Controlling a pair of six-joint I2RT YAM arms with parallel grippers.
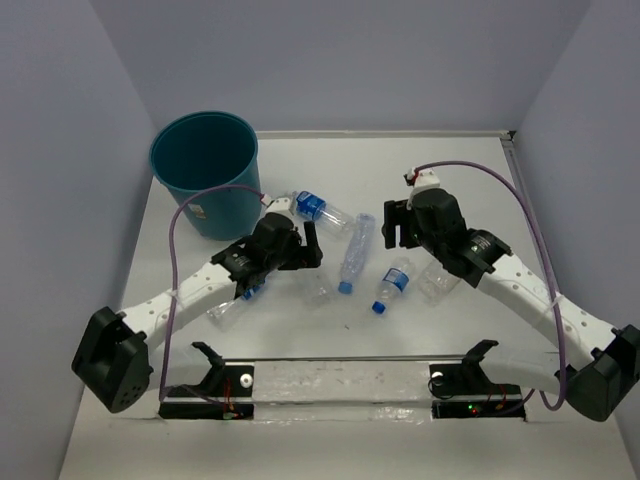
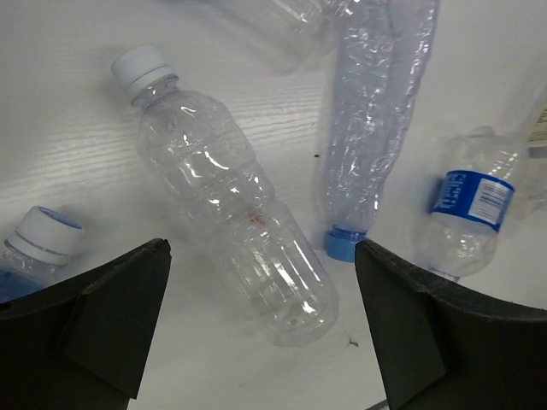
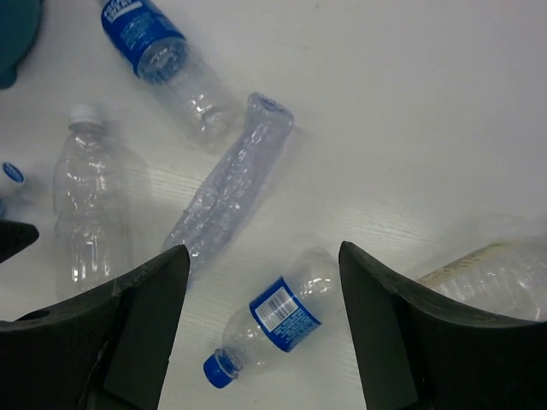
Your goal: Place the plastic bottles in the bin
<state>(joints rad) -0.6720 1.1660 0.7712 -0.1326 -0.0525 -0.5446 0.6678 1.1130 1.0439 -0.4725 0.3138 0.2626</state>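
Plastic bottles [image 1: 356, 250] lying mid-table [image 1: 470, 180], blue label print too small to read, bin [image 1: 205, 170] upright in far-left corner, left gripper [image 2: 261, 248] spread wide, empty, above white-capped bottle [image 2: 231, 213], right gripper [image 3: 262, 249] parted, empty, above blue-labelled bottle [image 3: 278, 312], bare tabletop far right

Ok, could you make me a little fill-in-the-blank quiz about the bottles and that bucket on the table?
1. The bucket stands at the far ____ corner of the table.
2. The clear bottle lying between the open jaws of the left gripper has a ____ cap.
3. The small bottle below the right gripper wears a ____ label.
Missing words: left; white; blue.
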